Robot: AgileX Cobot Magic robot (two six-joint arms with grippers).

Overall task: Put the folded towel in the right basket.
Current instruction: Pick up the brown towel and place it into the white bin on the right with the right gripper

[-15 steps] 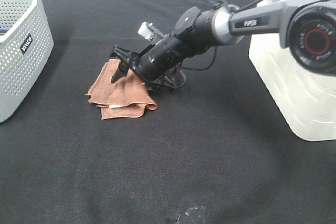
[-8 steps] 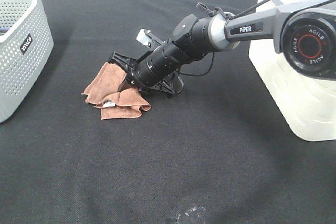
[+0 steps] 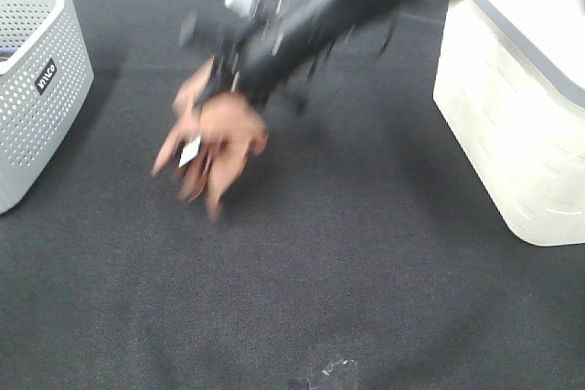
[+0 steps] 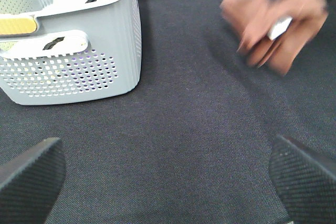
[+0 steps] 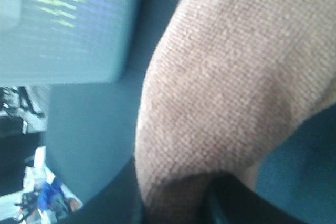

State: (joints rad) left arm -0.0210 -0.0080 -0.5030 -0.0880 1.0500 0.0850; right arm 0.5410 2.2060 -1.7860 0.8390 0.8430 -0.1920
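Observation:
The brown folded towel (image 3: pixel 212 141) hangs in the air, blurred by motion, above the black table at centre left. My right gripper (image 3: pixel 222 89) is shut on the towel's top edge, its arm reaching in from the upper right. The towel fills the right wrist view (image 5: pixel 231 87) and shows in the left wrist view (image 4: pixel 275 24). The right basket (image 3: pixel 516 107), pale and cream, stands at the right edge. My left gripper (image 4: pixel 168 182) is open and empty, low over bare table; only its two dark fingertips (image 4: pixel 31 174) show.
A grey perforated basket (image 3: pixel 37 70) stands at the far left, also in the left wrist view (image 4: pixel 79 61), with a few items inside. A black cloth (image 3: pixel 320 299) covers the table. A small clear scrap (image 3: pixel 329 374) lies near the front edge.
My right gripper has lifted the towel off the table and swung up and back. The towel, lying flat a second ago, now dangles.

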